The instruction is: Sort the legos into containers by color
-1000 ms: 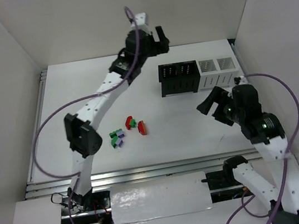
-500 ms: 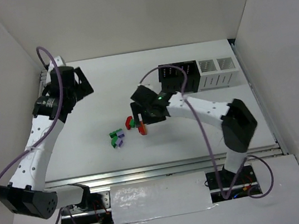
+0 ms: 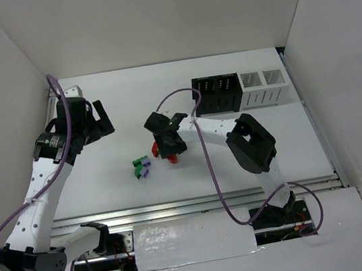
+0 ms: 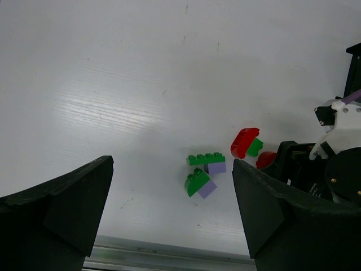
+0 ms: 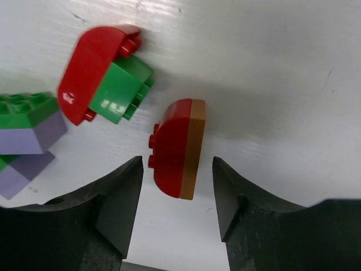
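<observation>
My right gripper [image 5: 176, 192] is open and low over the table, its jaws either side of a red brick with a brown-orange plate [image 5: 177, 147], not touching it. A red-and-green lego [image 5: 104, 90] lies just beyond, and green-and-purple legos [image 5: 28, 124] to its left. From above, my right gripper [image 3: 167, 145] covers the red legos [image 3: 172, 158]; the green and purple legos [image 3: 141, 167] lie left of it. My left gripper [image 4: 172, 209] is open, high over the table's left [image 3: 100, 120], empty. The containers [image 3: 239, 90] stand at the back right.
White walls enclose the table on three sides. A metal rail [image 3: 178, 207] runs along the near edge. The right arm's purple cable [image 3: 203, 166] loops over the table between the legos and the arm's base.
My right gripper has moved left and down over the red legos. My left arm has moved well to the left and stays high.
</observation>
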Controlling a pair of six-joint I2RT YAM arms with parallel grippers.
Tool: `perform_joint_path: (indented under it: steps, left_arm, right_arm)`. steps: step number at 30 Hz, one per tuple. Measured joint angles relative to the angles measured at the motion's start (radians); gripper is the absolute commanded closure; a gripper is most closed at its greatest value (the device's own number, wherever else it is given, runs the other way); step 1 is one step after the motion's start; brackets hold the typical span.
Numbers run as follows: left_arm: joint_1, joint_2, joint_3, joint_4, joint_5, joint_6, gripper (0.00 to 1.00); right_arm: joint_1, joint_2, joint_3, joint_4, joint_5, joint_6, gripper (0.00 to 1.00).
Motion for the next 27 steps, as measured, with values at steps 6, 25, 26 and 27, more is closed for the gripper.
perform_joint_path:
  steps: [6,25,26,27]
  left_arm:
    - [0.000,0.014,-0.003,-0.001,0.037,0.001,0.00]
    - [-0.041,0.106,-0.073,0.236,0.680,-0.222,0.07]
    - [-0.064,0.117,-0.084,0.269,0.725,-0.258,0.07]
    - [-0.085,0.130,-0.089,0.300,0.763,-0.291,0.07]
  right_arm:
    - [0.000,-0.010,-0.120,0.048,-0.028,-0.010,0.66]
    - [-0.002,-0.741,-0.418,0.270,-0.187,-0.096,0.92]
    - [-0.002,-0.763,-0.418,0.272,-0.189,-0.101,0.93]
    - [-0.002,-0.779,-0.418,0.272,-0.192,-0.105,0.93]
